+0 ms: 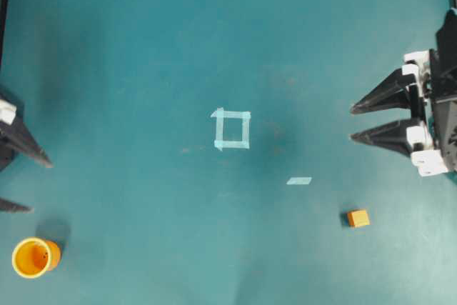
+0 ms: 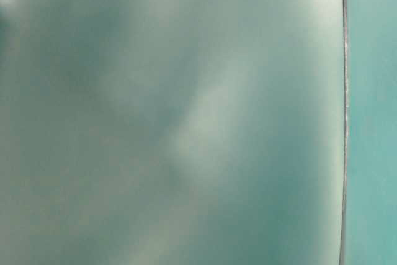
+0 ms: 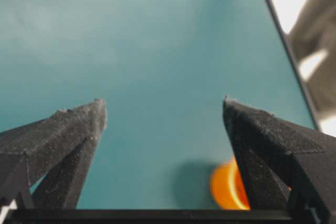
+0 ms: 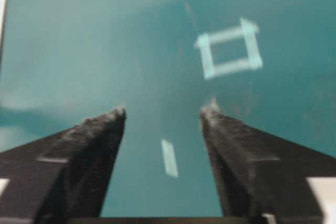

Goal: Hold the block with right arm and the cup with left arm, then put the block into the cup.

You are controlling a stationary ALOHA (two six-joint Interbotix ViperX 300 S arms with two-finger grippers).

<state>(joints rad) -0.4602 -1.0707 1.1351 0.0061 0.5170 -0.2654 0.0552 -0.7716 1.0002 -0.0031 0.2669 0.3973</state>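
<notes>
The small orange block [image 1: 358, 218] lies on the teal table at the lower right of the overhead view. The orange-yellow cup [image 1: 33, 257] stands upright at the lower left, mouth up. My right gripper [image 1: 353, 123] hangs open at the right edge, well above the block in that view, with nothing between its fingers. My left gripper [image 1: 39, 186] is open at the left edge, just above the cup. In the left wrist view the cup [image 3: 227, 186] peeks out beside the right finger [image 3: 262, 150]. The right wrist view shows no block between the open fingers [image 4: 100, 150].
A pale tape square [image 1: 232, 129] marks the table's middle, and a loose tape strip [image 1: 299, 181] lies to its lower right. The strip [image 4: 169, 157] sits between the right gripper's fingers in its wrist view. The table-level view is a blurred teal surface.
</notes>
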